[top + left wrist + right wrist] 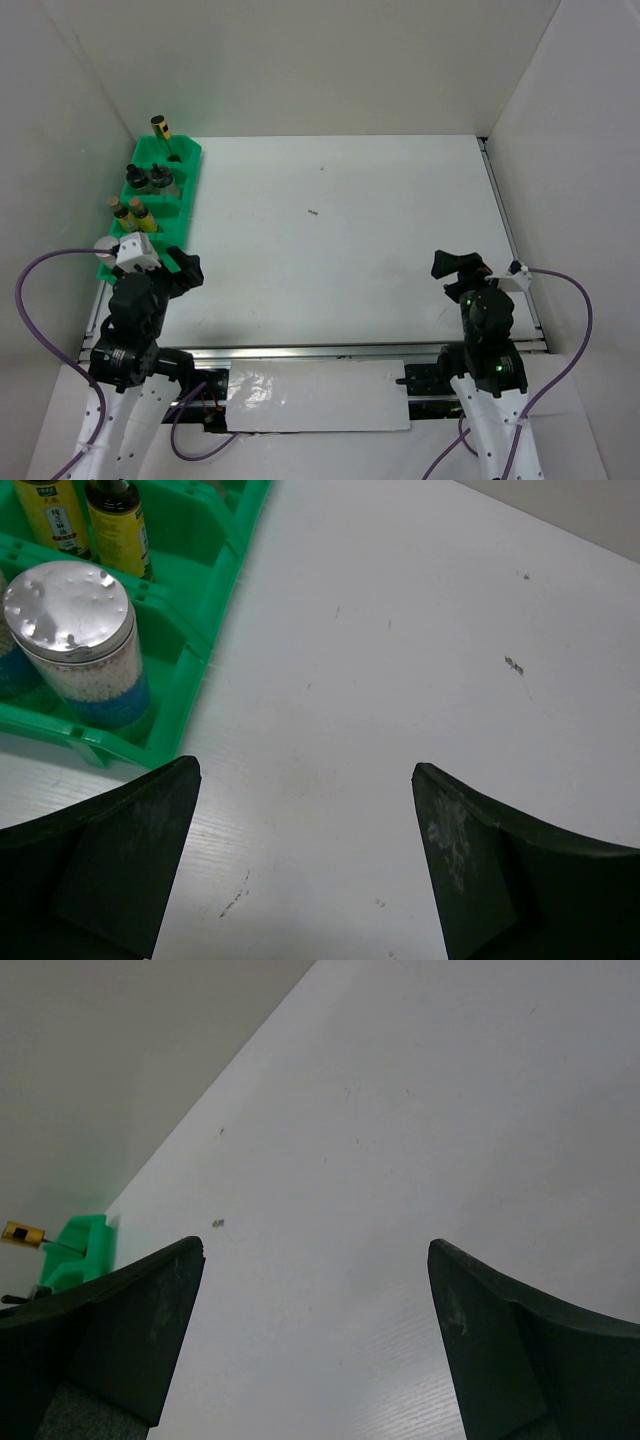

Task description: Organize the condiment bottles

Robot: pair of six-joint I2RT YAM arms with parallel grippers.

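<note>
Left end effector spread wide, empty, right end effector likewise, yellow-labelled bottles cropped at top, dimpled silver-lidded jar in green plastic tray

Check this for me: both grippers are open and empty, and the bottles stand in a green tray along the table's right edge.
Not quite. The green tray with the bottles lies along the table's left edge, not the right, as the top external view shows. The rest holds: the left gripper and the right gripper are both open and empty.
</note>
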